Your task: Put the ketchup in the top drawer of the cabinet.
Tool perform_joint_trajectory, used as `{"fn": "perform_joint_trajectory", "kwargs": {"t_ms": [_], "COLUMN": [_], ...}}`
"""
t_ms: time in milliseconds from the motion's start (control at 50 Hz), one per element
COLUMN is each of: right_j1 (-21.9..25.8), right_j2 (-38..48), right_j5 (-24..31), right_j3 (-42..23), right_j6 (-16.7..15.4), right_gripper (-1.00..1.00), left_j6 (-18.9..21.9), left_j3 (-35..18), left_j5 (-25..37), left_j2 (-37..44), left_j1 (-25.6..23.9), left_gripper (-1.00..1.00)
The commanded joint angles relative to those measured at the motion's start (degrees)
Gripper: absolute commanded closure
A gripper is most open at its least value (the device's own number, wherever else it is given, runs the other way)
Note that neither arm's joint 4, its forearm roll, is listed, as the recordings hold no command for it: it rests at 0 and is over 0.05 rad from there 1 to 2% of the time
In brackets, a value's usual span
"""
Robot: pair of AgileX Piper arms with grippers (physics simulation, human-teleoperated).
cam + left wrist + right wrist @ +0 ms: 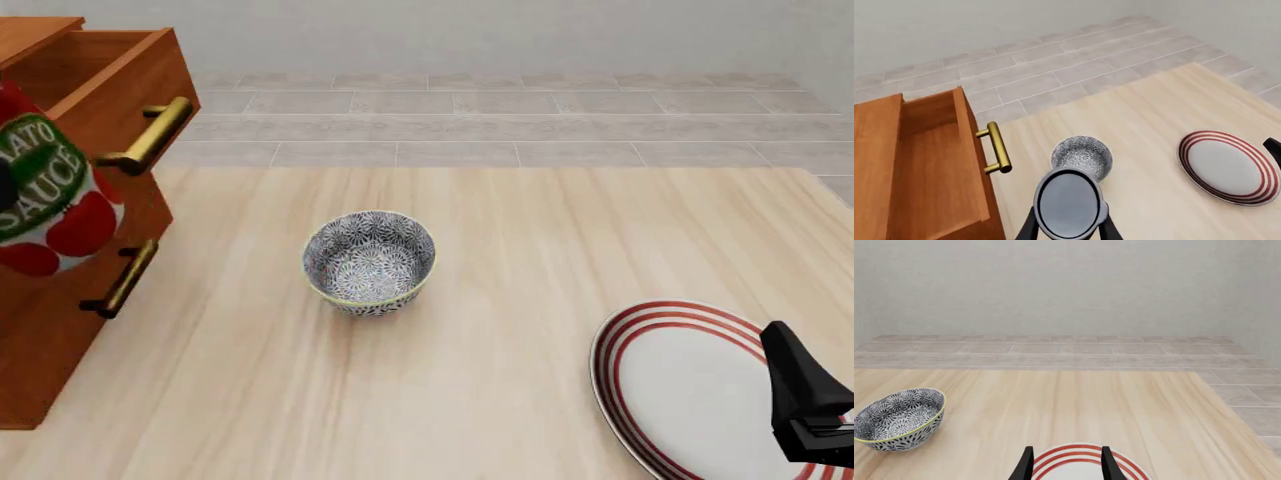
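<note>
My left gripper (1069, 231) is shut on the ketchup (1069, 202), of which this view shows the dark grey round top between the fingers. In the front view the ketchup (47, 190) shows its red body and green-and-white label at the far left, raised in front of the cabinet (54, 340). The top drawer (927, 160) is pulled open and looks empty; its brass handle (995, 147) is just beside the ketchup. The drawer (100, 70) also shows in the front view. My right gripper (1067, 465) is open and empty above a striped plate.
A patterned grey bowl (370, 260) stands mid-table, close to the held ketchup in the left wrist view (1082, 156). A white plate with red rings (681, 385) lies at the front right under the right gripper (807, 400). The lower drawer's handle (123, 280) is below.
</note>
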Motion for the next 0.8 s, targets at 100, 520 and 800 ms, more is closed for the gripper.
{"fn": "perform_joint_trajectory", "kwargs": {"t_ms": [100,520,800], "right_j1": [0.0,0.0,0.0], "right_j2": [0.0,0.0,0.0], "right_j5": [0.0,0.0,0.0], "right_j3": [0.0,0.0,0.0], "right_j6": [0.0,0.0,0.0], "right_gripper": [-1.0,-1.0,-1.0], "left_j6": [3.36,8.12,8.75], "left_j3": [-9.04,-16.42,-20.3], "left_j5": [5.29,7.04,6.12], "left_j2": [4.37,10.31,15.95], "left_j1": [5.21,12.54,17.77], "left_gripper": [1.0,1.0,1.0]}}
